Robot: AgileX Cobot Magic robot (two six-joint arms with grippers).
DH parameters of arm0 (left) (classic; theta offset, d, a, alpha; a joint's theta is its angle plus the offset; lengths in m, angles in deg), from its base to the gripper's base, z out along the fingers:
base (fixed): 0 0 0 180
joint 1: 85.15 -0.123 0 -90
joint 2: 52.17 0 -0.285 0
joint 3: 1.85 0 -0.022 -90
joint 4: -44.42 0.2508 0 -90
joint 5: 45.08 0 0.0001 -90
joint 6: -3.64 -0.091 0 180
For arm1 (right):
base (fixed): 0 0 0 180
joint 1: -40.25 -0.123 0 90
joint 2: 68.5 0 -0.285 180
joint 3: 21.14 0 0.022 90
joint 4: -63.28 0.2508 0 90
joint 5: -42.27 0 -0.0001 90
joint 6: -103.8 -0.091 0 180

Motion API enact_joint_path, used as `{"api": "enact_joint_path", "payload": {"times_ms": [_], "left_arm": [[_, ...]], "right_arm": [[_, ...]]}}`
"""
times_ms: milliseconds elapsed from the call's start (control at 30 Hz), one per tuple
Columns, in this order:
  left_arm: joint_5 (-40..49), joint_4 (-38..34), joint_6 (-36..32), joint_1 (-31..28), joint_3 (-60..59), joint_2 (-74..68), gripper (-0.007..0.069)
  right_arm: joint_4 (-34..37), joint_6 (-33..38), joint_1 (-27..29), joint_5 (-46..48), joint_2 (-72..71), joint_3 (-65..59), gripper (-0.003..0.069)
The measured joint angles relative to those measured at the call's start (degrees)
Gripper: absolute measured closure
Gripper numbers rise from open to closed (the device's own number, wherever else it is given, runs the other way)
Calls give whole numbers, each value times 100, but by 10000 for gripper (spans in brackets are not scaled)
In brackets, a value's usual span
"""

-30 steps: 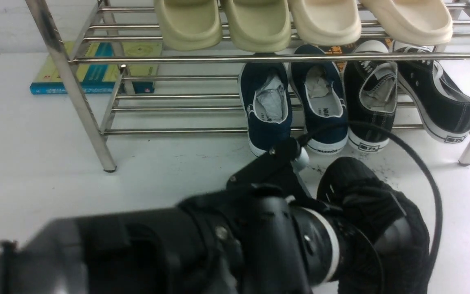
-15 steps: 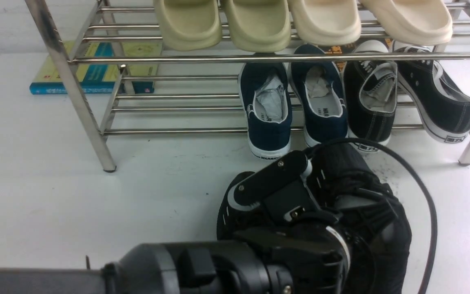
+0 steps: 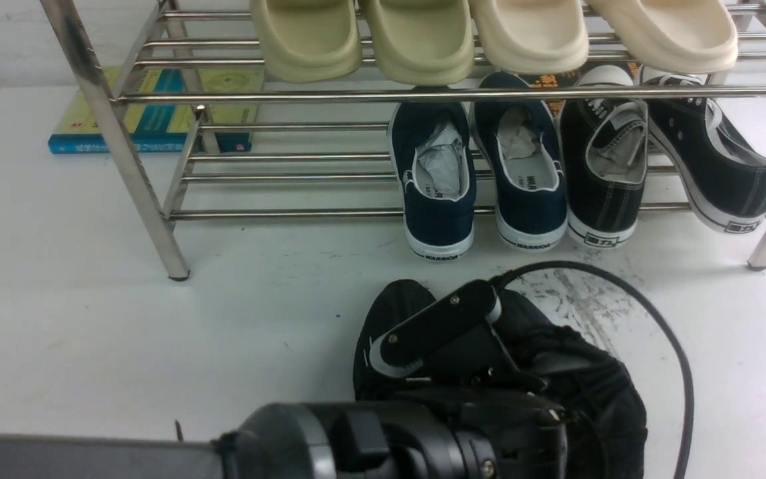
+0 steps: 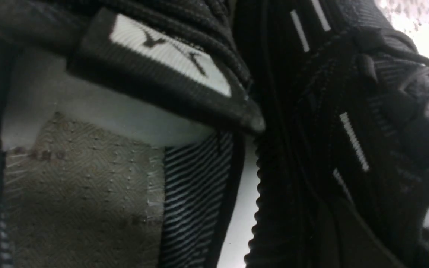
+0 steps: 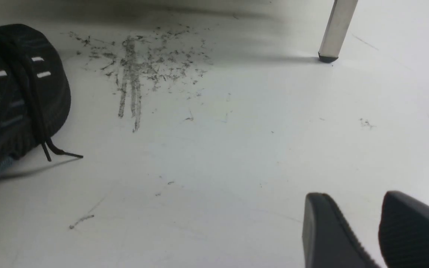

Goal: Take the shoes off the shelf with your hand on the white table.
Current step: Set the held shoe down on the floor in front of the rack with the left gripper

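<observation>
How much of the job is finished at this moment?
Done: the shoes are off the shelf and seem to rest on the white table. In hand: the left pincer is down at them; whether it grips is hidden. Left: probably only letting go and pulling away.

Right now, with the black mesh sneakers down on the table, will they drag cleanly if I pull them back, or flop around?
The black mesh sneakers look soft; the knit upper would probably buckle under a pinch, though the white foam stuffing should help hold shape. Probably light for their size. The soles may grip and scuff: grey streaks mark the white table. A loose lace end could snag.
</observation>
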Motion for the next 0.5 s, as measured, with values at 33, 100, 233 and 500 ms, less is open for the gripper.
{"api": "enact_joint_path", "payload": {"times_ms": [33,100,233,500], "left_arm": [[0,0,-7,0,0,0,568],[-2,28,-12,0,0,0,554],[25,161,-23,0,0,-35,507],[-352,278,-18,0,0,-281,344]], "right_arm": [[0,0,0,0,0,0,418],[0,0,0,0,0,0,418],[0,0,0,0,0,0,418],[0,0,0,0,0,0,418]]}}
